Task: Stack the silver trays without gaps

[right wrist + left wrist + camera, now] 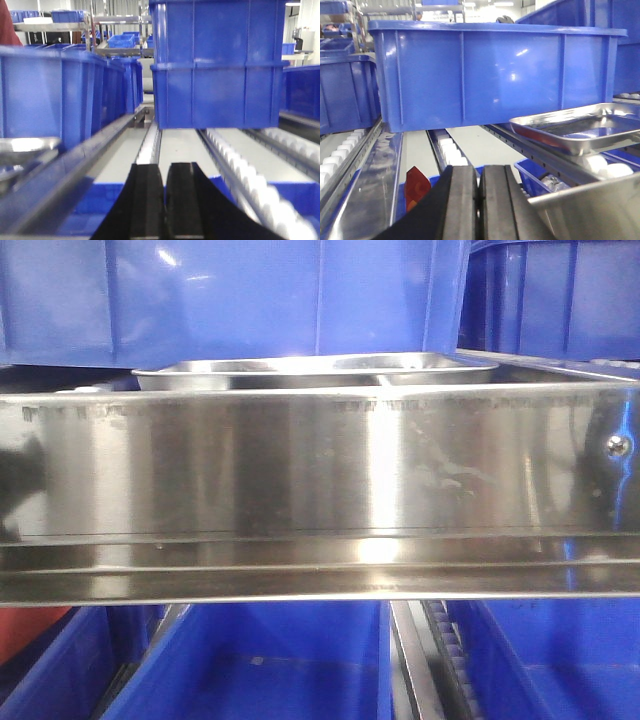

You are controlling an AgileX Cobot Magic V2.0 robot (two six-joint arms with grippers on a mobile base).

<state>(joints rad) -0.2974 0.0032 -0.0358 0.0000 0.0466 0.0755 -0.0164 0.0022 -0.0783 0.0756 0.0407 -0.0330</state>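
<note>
Silver trays (300, 371) behind rail (300, 470), bin (250, 290) close behind

This looks like a warehouse or factory stockroom: blue plastic bins (215, 65) stand on roller tracks (247, 172) just ahead of the jaws of the right gripper (164, 175), and metal shelving (107, 20) with more bins fills the background beyond them.
</note>
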